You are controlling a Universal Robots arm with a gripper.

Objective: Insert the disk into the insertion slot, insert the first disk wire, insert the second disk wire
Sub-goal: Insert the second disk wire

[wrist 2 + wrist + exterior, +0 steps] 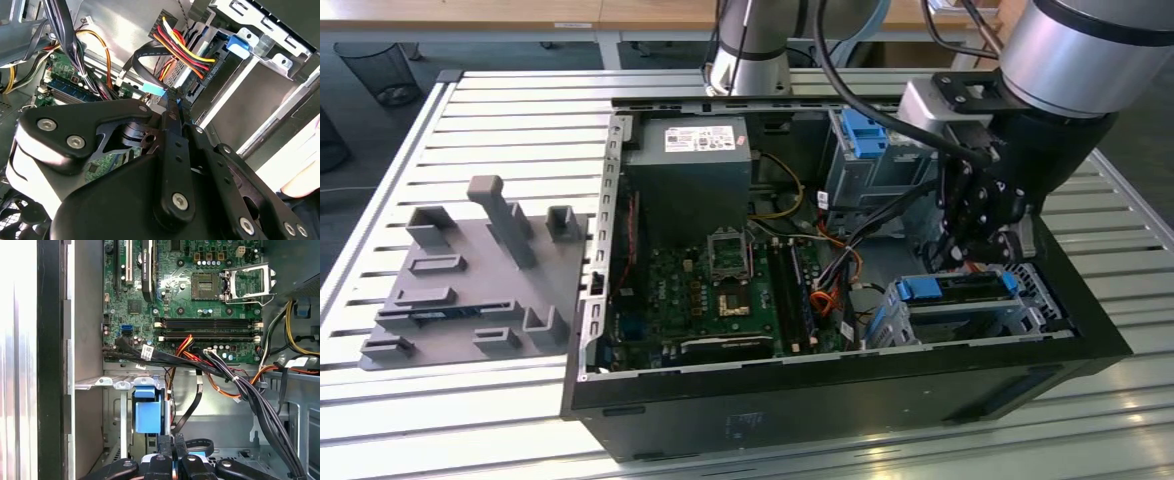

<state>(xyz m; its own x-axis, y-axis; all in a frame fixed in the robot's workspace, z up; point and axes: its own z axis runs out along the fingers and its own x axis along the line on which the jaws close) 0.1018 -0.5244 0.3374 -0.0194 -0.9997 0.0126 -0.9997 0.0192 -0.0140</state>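
Tool [983, 252] — upright above disk [958, 288]

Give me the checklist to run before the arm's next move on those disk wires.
1. The disk seated in the insertion slot: ok, its blue carrier sits inside the cage.
2. The gripper holding its wire: ok, the jaws look closed on the light-blue connector of the flat black wire.
3. Red-yellow-black wire bundle plugged in at the disk's end: cannot tell if it is fully home.
4. Light-blue connector lined up with its socket: cannot tell, the socket is hidden.
5. Flat black wire free of kinks: ok, it curves loosely.
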